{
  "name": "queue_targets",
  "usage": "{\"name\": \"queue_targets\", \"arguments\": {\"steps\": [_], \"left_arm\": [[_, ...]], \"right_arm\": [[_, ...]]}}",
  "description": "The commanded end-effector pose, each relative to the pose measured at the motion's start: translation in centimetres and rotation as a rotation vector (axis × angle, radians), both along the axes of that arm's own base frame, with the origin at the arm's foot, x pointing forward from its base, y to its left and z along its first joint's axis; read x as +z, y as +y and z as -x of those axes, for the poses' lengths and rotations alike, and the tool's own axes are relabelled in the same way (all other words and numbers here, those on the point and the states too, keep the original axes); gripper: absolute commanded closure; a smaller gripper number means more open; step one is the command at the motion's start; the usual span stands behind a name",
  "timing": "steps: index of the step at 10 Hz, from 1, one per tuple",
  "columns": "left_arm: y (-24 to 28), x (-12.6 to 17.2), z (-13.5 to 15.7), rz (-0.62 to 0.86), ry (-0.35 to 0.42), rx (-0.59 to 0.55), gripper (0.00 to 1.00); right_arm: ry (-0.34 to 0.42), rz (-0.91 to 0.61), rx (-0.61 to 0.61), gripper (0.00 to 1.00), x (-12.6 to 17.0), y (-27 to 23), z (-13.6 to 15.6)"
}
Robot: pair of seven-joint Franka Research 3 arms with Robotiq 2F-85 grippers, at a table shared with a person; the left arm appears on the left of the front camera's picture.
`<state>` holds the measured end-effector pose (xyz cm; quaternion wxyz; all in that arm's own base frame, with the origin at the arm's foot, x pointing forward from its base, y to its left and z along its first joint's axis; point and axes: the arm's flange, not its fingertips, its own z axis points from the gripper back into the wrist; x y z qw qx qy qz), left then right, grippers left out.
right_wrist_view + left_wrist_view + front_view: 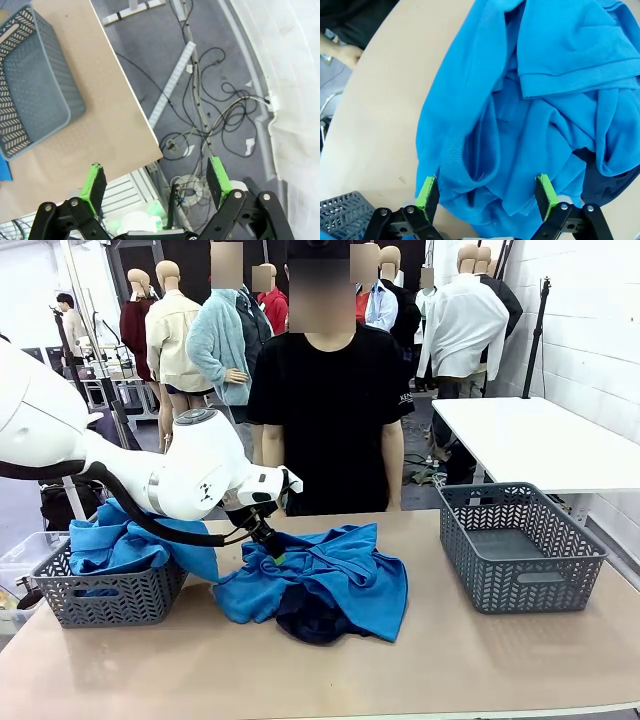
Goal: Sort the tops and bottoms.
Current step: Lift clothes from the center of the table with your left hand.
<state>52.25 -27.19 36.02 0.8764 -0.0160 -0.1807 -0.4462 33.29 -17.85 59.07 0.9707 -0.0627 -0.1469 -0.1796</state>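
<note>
Nearest us, the dark navy bottoms (pixel 310 625) peek from under a soft, rumpled blue top (pixel 345 565) mid-table. Our left gripper (pixel 485 186) hangs spread wide just above its folds, with the bottoms at four o'clock. A second blue top (pixel 105 540) is heaped in the grey lattice basket (pixel 110 602) at nine o'clock. Our right gripper (pixel 156 175) gapes, holding nothing.

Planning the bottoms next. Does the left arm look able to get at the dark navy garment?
Probably not: the dark navy garment lies mostly under the blue shirt, only its edge showing. The left gripper, fingers open, hangs over blue fabric.
</note>
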Motion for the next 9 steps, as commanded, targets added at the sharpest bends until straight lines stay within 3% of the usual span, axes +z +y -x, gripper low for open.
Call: {"name": "queue_targets", "arguments": {"steps": [1,6,9], "left_arm": [[0.23,0.05,-0.98,0.013,0.054,-0.015,0.0],[0.24,-0.04,-1.26,0.036,0.098,-0.028,1.0],[0.31,0.12,-1.52,0.046,0.095,-0.028,1.0]], "right_arm": [[0.0,-0.005,-0.026,0.0,-0.4,0.34,0.16],[0.0,-0.005,-0.026,0.0,-0.4,0.34,0.16],[0.0,-0.005,-0.026,0.0,-0.4,0.34,0.16]]}}
